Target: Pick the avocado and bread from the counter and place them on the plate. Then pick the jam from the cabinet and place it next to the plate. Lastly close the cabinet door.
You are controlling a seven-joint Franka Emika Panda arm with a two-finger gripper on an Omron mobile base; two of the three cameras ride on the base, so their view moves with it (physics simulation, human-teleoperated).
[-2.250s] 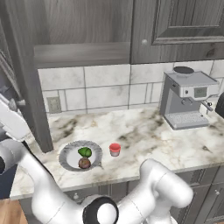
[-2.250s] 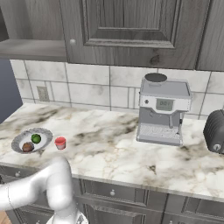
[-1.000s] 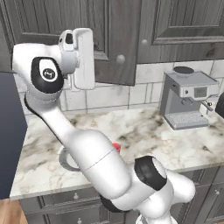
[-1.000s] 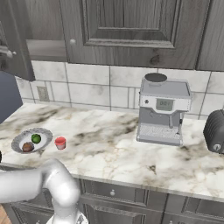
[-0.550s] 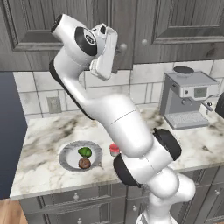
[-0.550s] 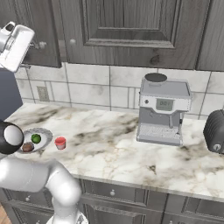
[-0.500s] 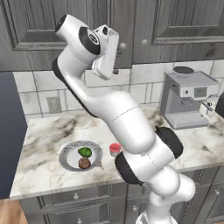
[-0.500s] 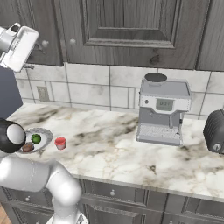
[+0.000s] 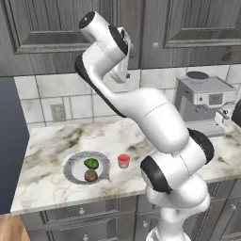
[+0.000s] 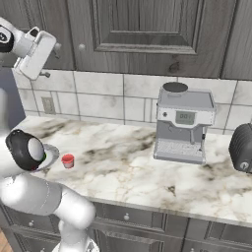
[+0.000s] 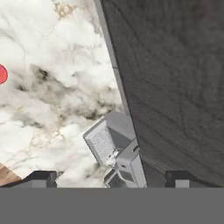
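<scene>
The jam (image 9: 123, 160), one small red jar with a pale band, stands on the counter (image 9: 52, 181) just beside the plate (image 9: 74, 164), off the plate's right edge as I look from behind the arm's left shoulder; from the other side the same jar shows as a single red spot on the marble. There is one plate, round with a speckled grey rim, and two lumps lie on it close together: one avocado (image 9: 92, 163), green, and one bread (image 9: 90, 175), brown and round, nearer the counter's front edge. Above the counter the cabinet door (image 9: 56, 28) lies flat and closed in line with its neighbours; I count one small round knob near the middle seam in the right-side picture. The gripper (image 11: 110, 176) is up high in front of those doors, and its two dark finger tips stand spread wide apart with nothing between them. Looking along the hand, dark wood grain fills one side and veined marble the other, with one red sliver of the jar at the edge. One coffee machine (image 10: 183, 123), grey and boxy, sits on the counter against the tiled wall, well apart from the plate, and one dark ribbed appliance (image 10: 242, 147) stands beyond it at the counter's far end.
</scene>
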